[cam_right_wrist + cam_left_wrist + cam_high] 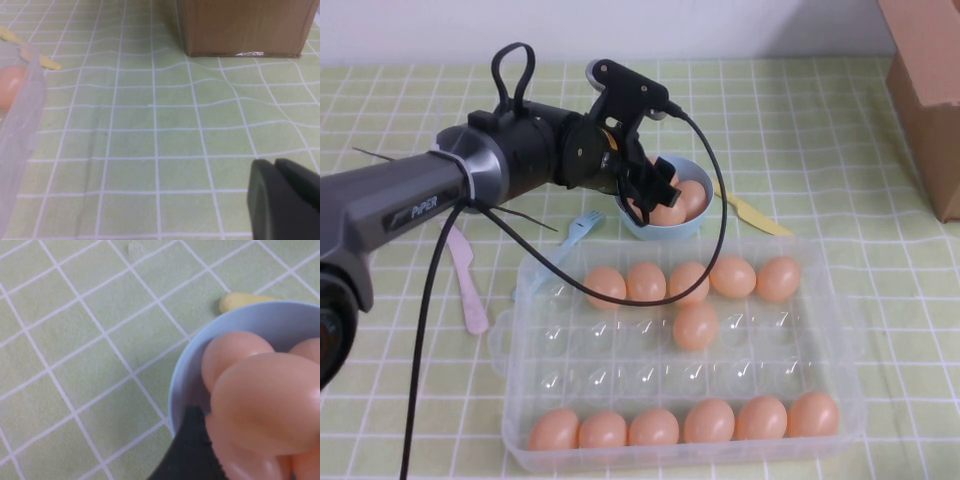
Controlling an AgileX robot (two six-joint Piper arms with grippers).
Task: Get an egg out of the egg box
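The clear egg box (pixel 516 352) lies at the front of the table. It holds a back row of several orange-tan eggs, a front row of several, and one egg (pixel 695 325) alone in the middle. My left gripper (pixel 655 198) hangs over the light-blue bowl (pixel 642 226) behind the box. Its fingers (pixel 190 450) stand open around an egg (pixel 270 400) that rests on other eggs in the bowl (pixel 185 375). My right gripper (pixel 275 161) is shut and empty, low over the cloth right of the egg box (pixel 20 125).
A cardboard box (pixel 930 90) (pixel 240 25) stands at the back right. A pink knife (pixel 468 280) and a blue fork (pixel 582 225) lie left of the bowl. Right of it is a yellow utensil (pixel 755 215) (pixel 245 300) (pixel 30 50).
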